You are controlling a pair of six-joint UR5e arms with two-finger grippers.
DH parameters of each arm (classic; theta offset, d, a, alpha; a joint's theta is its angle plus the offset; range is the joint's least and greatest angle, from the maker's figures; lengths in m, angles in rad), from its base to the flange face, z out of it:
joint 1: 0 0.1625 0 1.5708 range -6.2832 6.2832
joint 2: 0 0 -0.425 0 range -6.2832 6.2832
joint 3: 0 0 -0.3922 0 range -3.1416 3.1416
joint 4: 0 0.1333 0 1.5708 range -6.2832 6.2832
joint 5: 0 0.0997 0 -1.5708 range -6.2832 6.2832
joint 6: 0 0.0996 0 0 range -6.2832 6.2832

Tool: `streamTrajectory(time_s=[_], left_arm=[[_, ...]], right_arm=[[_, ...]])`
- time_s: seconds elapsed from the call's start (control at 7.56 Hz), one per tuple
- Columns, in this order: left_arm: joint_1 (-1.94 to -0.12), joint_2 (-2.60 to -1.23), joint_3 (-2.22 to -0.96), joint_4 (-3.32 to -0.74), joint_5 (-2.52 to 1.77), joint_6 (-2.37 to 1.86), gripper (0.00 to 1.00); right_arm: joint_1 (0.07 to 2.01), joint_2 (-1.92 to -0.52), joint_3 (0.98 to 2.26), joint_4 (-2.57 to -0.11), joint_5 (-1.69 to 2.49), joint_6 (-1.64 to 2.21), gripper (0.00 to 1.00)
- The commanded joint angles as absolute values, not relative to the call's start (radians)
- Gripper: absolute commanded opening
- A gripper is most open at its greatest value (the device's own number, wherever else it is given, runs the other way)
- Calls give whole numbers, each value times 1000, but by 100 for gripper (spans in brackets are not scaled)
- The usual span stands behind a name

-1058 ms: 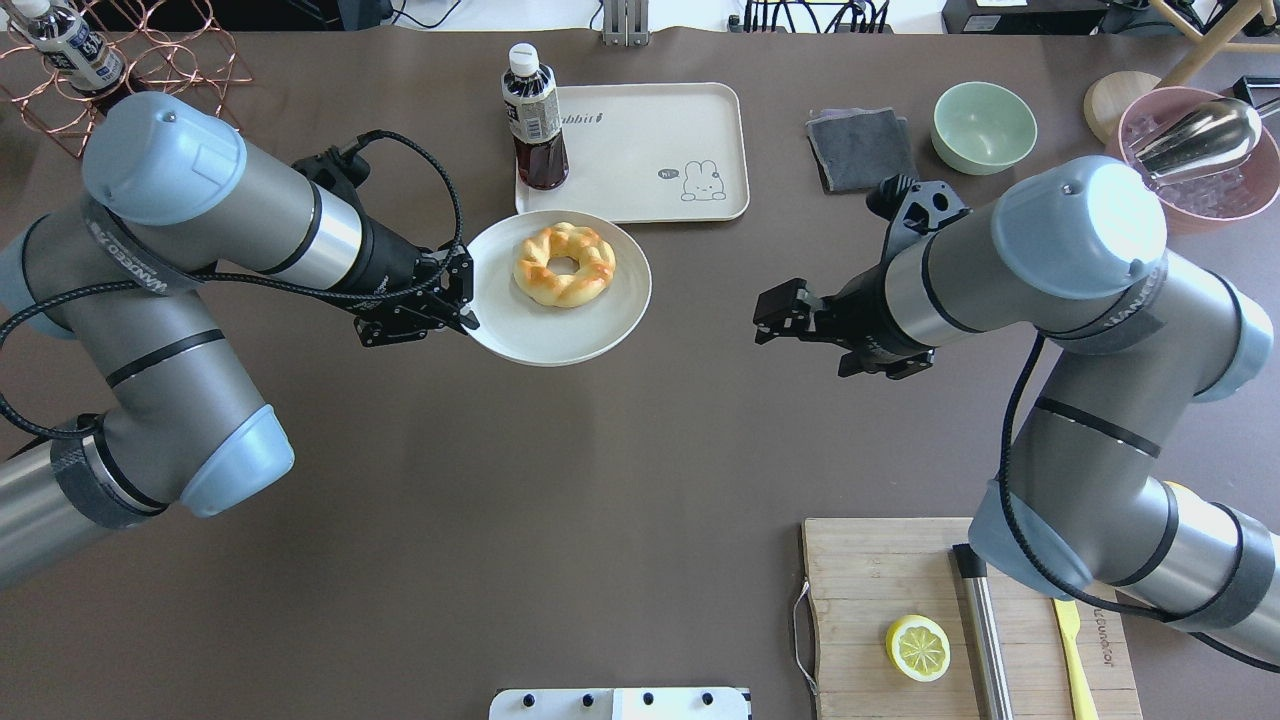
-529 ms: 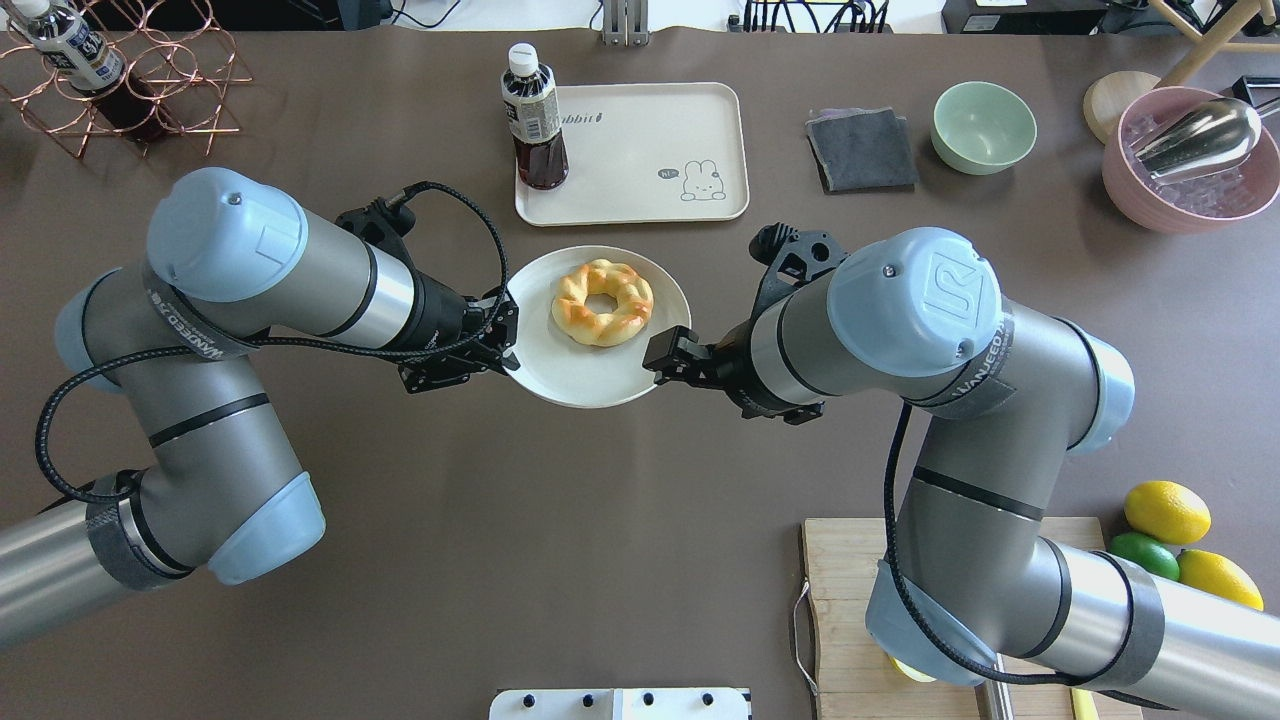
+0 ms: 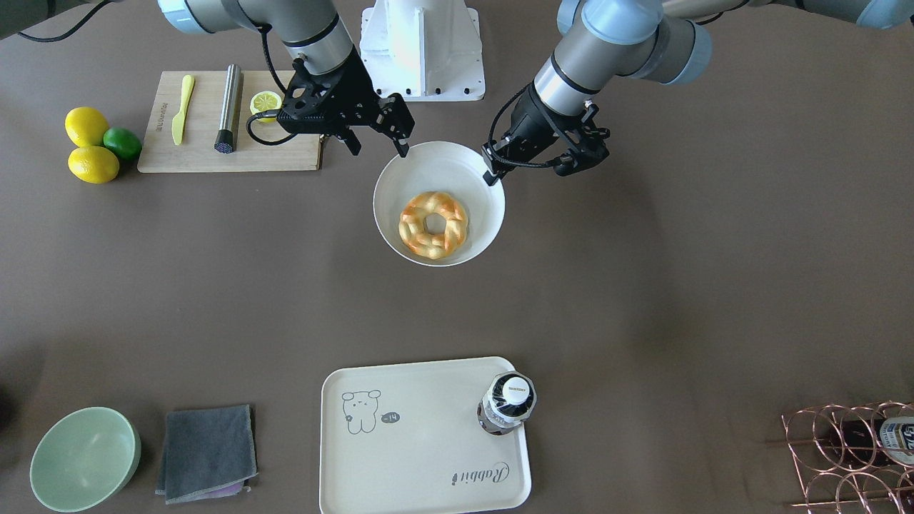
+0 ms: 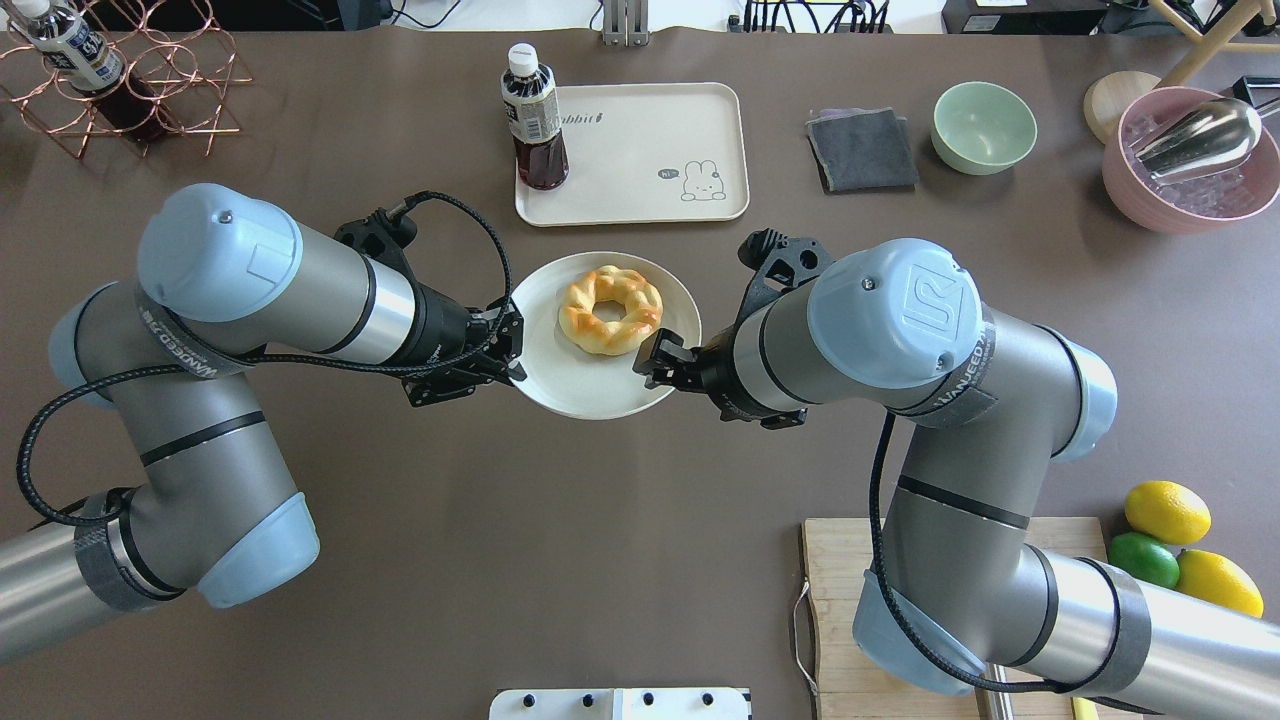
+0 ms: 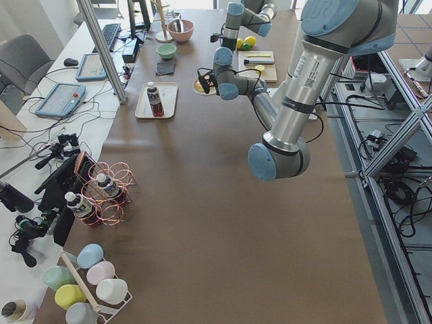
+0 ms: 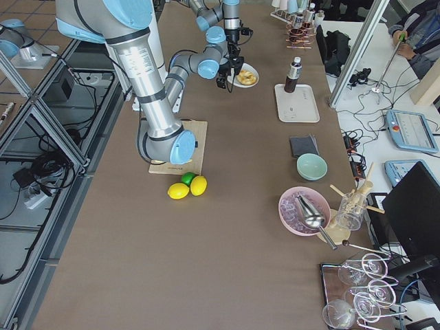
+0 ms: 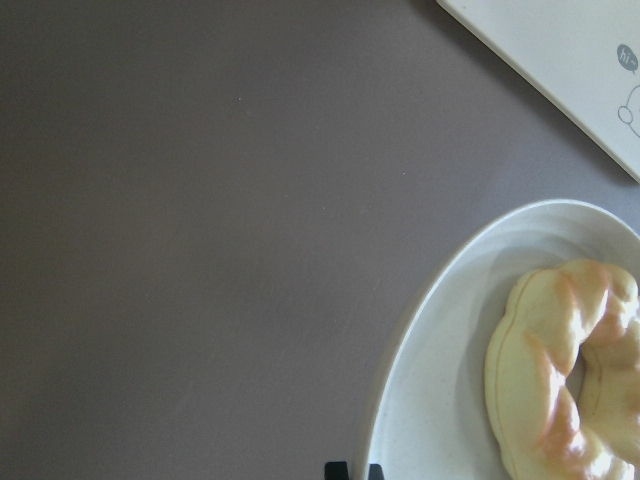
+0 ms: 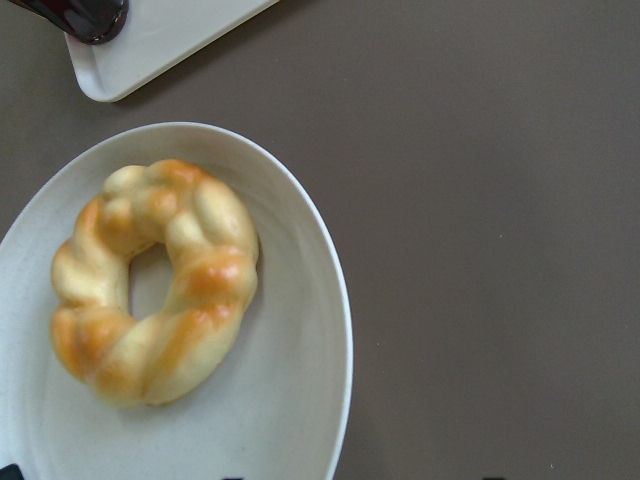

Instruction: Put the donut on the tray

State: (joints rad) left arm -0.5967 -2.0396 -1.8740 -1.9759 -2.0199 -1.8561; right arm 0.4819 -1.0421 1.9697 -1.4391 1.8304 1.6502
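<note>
Brown matte table [image 4: 600,560], evenly lit, shadows soft. Along the far long edge: white bench [image 5: 67,101], grey chair [image 5: 23,57], slanted aluminium post [image 5: 104,54]. Beyond the near long edge: grey tiled floor [image 5: 405,283].

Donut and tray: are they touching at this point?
Apart. The front-facing view shows the donut lying on the plate, with a wide strip of bare table between the plate and the tray.

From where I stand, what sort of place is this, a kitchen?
Probably a robot lab staged as a kitchen: two arms flank a donut on a plate, lemons sit by a cutting board, and control tablets lie on the side desk.
</note>
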Motion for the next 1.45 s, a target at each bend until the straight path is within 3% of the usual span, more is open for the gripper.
streamTrajectory(time_s=[0.0, 0.13, 0.26, 0.4, 0.53, 0.79, 1.06, 1.32], left_arm=[[-589, -2002, -1930, -1977, -2019, -1862, 0], [-589, -2002, -1931, -1979, -2019, -1862, 0], [-589, -2003, -1931, -1980, -2020, -1861, 0], [-591, -2008, -1934, -1980, -2020, -1862, 0], [-591, -2009, -1939, -1980, -2020, -1862, 0], [-589, -2019, -1934, -1982, -2019, -1862, 0], [-589, -2023, -1928, -1983, -2020, -1861, 95], [-594, -2019, -1931, -1982, -2022, -1861, 98]], right_arm=[[494, -1042, 1967, -1437, 1818, 1652, 79], [495, -1042, 1970, -1437, 1818, 1652, 59], [495, -1042, 1971, -1437, 1819, 1652, 31], [495, -1042, 1973, -1434, 1819, 1652, 11], [495, -1042, 1971, -1433, 1821, 1651, 0], [497, -1042, 1979, -1433, 1827, 1651, 0], [502, -1042, 1982, -1433, 1828, 1651, 0], [503, -1045, 1980, -1434, 1829, 1682, 0]])
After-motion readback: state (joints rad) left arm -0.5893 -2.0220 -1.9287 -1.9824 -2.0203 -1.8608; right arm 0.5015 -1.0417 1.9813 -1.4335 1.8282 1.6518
